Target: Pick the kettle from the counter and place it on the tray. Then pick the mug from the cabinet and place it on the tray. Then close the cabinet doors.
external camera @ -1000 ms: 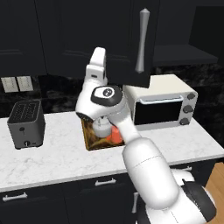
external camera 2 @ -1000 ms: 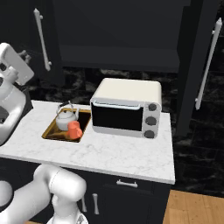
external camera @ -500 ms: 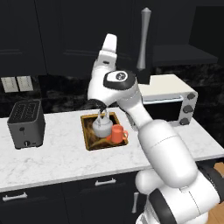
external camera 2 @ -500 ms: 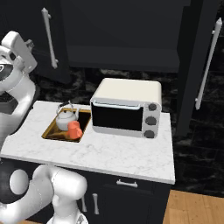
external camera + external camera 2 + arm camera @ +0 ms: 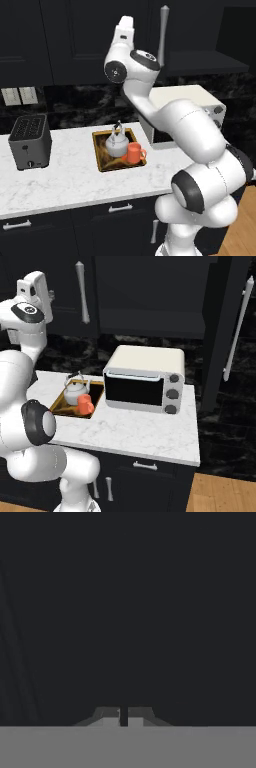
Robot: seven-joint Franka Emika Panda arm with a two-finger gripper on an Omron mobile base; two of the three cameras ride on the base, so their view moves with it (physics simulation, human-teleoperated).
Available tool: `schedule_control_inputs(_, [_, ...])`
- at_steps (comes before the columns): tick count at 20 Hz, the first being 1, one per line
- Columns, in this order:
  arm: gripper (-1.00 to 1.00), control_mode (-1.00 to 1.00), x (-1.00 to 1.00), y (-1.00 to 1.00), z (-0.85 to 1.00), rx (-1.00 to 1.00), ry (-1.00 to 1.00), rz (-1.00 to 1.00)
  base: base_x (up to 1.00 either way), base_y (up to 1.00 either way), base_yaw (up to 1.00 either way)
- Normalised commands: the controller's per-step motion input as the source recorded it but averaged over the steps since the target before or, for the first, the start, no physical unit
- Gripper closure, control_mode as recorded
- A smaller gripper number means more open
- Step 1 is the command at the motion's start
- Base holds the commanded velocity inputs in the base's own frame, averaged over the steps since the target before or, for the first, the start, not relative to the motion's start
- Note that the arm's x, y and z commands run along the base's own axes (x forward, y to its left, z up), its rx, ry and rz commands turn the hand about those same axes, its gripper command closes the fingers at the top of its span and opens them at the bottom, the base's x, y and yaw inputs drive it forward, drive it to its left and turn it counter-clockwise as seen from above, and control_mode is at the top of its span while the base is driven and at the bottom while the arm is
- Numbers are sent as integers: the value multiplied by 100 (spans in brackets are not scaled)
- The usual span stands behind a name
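Observation:
The silver-white kettle [image 5: 115, 143] and the orange mug [image 5: 134, 152] sit side by side in the golden-rimmed tray [image 5: 102, 165] on the marble counter [image 5: 65, 180]. In the right base view the kettle [image 5: 76, 390], the mug [image 5: 85, 404] and the tray [image 5: 60, 405] lie left of the toaster oven. My gripper [image 5: 123, 716] is shut and holds nothing, with a dark door panel close in front of it. The hand [image 5: 124, 27] is raised high against the left cabinet door [image 5: 65, 301], beside its bar handle [image 5: 82, 291]. The right cabinet door [image 5: 225, 331] stands swung out, handle [image 5: 240, 326] showing.
A white toaster oven [image 5: 143, 378] stands right of the tray. A black toaster [image 5: 30, 141] sits at the counter's left end. The open cabinet's dark shelf [image 5: 205, 62] hangs above the oven. Black drawers [image 5: 145, 476] run below the counter.
The arm lifted from above the tray up to the left cabinet door. In the right base view that door's handle has swung to the right, toward the cabinet.

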Motion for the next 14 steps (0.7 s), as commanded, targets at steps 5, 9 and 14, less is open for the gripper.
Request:
schedule_control_inputs(5, [100, -100, 100, -51, -2, 0, 20, 8, 0, 0, 0])
schedule_control_inputs(9, [100, -100, 98, -43, -44, 0, 3, 14, 0, 0, 0])
schedule_control_inputs(14, [100, -100, 99, -54, -84, 0, 3, 17, 0, 0, 0])
